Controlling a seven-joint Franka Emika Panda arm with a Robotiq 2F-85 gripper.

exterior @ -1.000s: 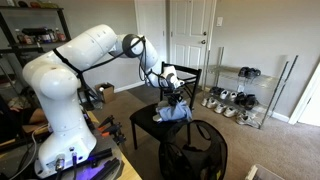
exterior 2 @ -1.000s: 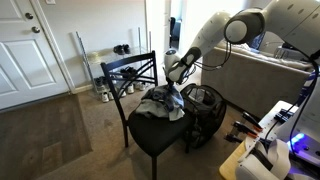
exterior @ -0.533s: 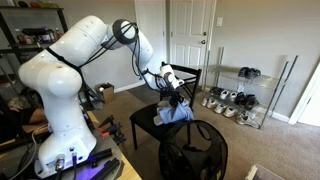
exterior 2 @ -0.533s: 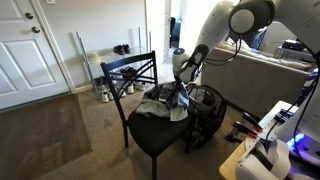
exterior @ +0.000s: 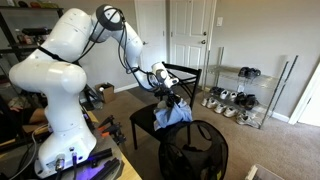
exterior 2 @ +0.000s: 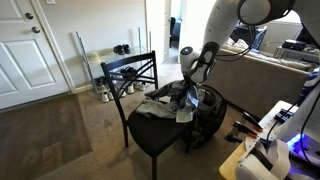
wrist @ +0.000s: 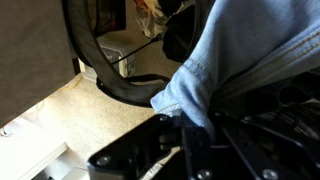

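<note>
While the end effector clamps its top, the denim cloth hangs long-axis vertical.

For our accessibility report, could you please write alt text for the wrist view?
A fold of blue denim cloth is pinched in the black gripper at the bottom of the frame. Behind it, a curved black rim arcs over beige carpet.

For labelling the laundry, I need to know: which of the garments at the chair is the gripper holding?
The blue denim garment: it hangs bunched from the gripper, while the dark grey garment lies loose on the chair seat.
</note>
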